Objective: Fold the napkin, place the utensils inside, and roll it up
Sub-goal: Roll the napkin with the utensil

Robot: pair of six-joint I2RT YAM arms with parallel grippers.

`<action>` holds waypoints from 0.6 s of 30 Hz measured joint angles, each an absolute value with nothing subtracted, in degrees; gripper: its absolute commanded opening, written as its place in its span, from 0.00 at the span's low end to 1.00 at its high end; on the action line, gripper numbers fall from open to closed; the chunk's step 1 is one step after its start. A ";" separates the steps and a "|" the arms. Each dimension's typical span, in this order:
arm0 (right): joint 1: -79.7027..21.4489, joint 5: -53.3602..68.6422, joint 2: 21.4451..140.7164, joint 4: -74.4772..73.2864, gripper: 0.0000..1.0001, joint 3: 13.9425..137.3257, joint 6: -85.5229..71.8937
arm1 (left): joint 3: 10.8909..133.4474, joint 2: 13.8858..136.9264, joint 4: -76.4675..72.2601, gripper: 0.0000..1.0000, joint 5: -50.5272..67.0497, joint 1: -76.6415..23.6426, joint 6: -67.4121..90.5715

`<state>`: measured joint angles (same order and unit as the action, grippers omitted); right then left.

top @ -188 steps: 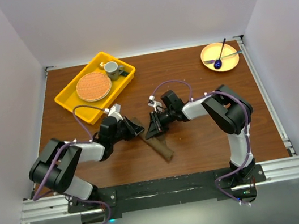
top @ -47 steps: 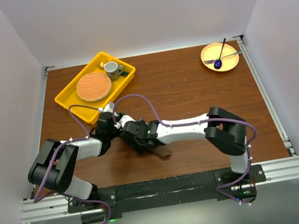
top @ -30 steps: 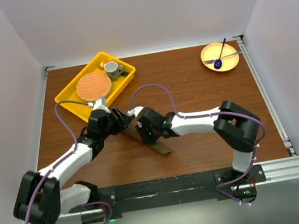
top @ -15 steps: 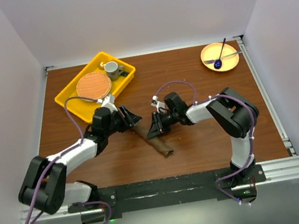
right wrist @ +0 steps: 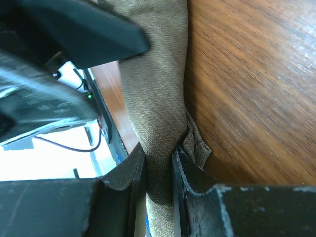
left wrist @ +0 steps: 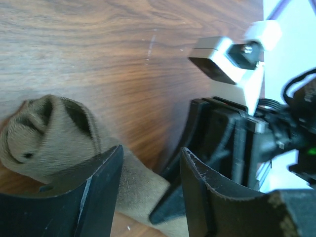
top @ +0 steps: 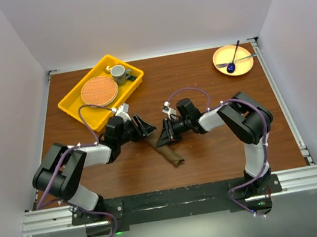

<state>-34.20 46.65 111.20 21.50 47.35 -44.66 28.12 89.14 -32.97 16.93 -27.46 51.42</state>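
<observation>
**Top external view.** We see the wooden table (top: 204, 98) from above. In the upper left of the frame a yellow tray (top: 74, 105) holds a round orange woven mat (top: 99, 91), a mug (top: 118, 73) and, beside the mug, a small dark item that we cannot identify. In the upper right a yellow plate (top: 221, 56) carries a dark blue spoon (top: 233, 56) and a pale utensil with a teal handle (top: 244, 58), the two crossing. The napkin (top: 171, 155) lies rolled and slanted on bare wood at the lower centre, outside both containers. The left gripper (top: 147, 128) is at its upper end; the right gripper (top: 161, 142) meets the roll just beside it.

**Left wrist view.** We find the left gripper's fingers (left wrist: 98, 192) spread, with nothing pinched between them. The coiled end of the napkin sits at the lower left of the frame, and cloth shows through the gap. The right gripper fills the right side, one fingertip touching the cloth.

**Right wrist view.** We find the right gripper's fingers (right wrist: 123, 177) nearly together, pinching a fold of the napkin, which runs from the bottom to the top of the frame.
</observation>
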 measured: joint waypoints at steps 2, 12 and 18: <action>-34.22 45.65 110.39 20.14 0.21 47.55 -44.40 | 28.14 91.57 -35.68 0.53 16.73 -27.53 51.40; -36.29 31.62 101.36 -1.30 0.50 52.16 -34.09 | 28.62 95.92 -42.54 0.53 16.32 -28.23 51.24; -38.17 24.97 95.42 -8.62 0.51 49.54 -29.32 | 29.76 96.05 -40.95 0.53 15.38 -28.21 50.19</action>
<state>-38.17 24.97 95.42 -8.62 49.54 -29.32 29.76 96.05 -40.95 15.38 -28.21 50.19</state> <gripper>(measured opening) 0.517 0.526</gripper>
